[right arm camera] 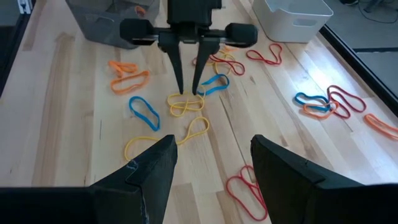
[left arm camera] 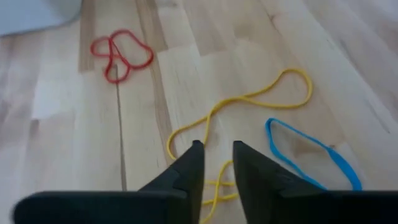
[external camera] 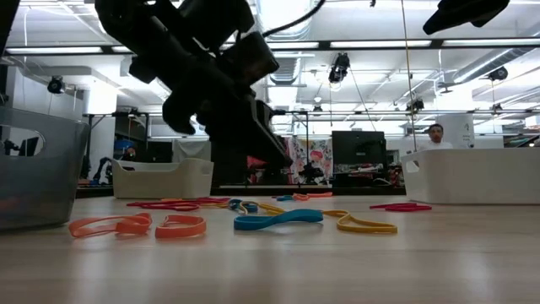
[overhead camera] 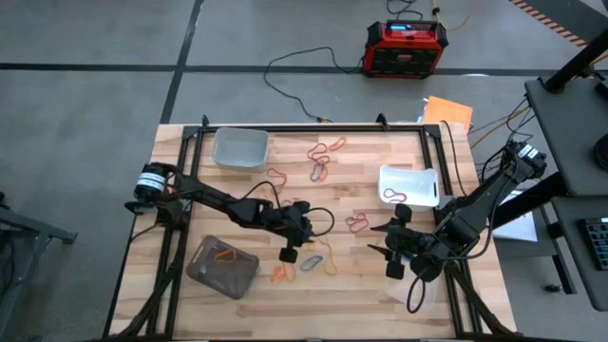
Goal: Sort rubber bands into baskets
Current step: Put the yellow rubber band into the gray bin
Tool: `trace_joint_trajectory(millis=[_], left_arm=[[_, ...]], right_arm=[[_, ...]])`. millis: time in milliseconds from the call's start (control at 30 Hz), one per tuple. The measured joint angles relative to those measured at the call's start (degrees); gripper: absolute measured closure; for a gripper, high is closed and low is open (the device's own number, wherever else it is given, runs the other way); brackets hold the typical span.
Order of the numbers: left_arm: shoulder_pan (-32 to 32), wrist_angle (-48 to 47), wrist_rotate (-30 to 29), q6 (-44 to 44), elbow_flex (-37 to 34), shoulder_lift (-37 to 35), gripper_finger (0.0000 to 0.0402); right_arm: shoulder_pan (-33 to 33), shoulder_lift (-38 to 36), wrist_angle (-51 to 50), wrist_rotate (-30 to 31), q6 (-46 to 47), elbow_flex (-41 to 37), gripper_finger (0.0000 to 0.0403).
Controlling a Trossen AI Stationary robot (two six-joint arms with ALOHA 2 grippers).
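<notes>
Rubber bands (right arm camera: 186, 104) lie scattered over the wooden surface (overhead camera: 237, 190): thin limp loops in red, orange, yellow and blue, some twisted into figure-eights. The left gripper (right arm camera: 188, 91) slants down at a tangled yellow band (left arm camera: 249, 106) near the middle, jaws slightly apart with the band between their tips. A blue band (left arm camera: 314, 152) lies just beside it. The right gripper (overhead camera: 388, 249) hovers nearby, jaws partly open and empty. An orange band (overhead camera: 226, 255) lies in the grey tub (overhead camera: 211, 275); a red band (overhead camera: 394, 196) lies in the white tub (overhead camera: 427, 180).
</notes>
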Motion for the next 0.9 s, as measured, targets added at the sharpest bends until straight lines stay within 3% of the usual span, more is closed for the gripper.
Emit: trace_joint_trajectory(millis=[267, 500, 733, 900], left_arm=[[0.0, -1.18, 0.09, -0.74, -0.02, 3.0, 0.0224], [0.07, -1.33, 0.16, -0.66, -0.02, 5.68, 0.0197], [0.1, -0.33, 0.69, -0.72, 0.15, 7.78, 0.0233], [-0.07, -0.33, 0.14, -0.51, 0.15, 8.02, 0.0326]], right_arm=[[0.0, 0.0, 0.08, -0.02, 0.01, 0.0, 0.0202], [0.0, 0.0, 0.12, -0.02, -0.04, -0.02, 0.0202], [0.0, -0.02, 0.1, -0.02, -0.12, -0.02, 0.0202], [0.01, 0.0, 0.1, 0.0, -0.11, -0.02, 0.0202]])
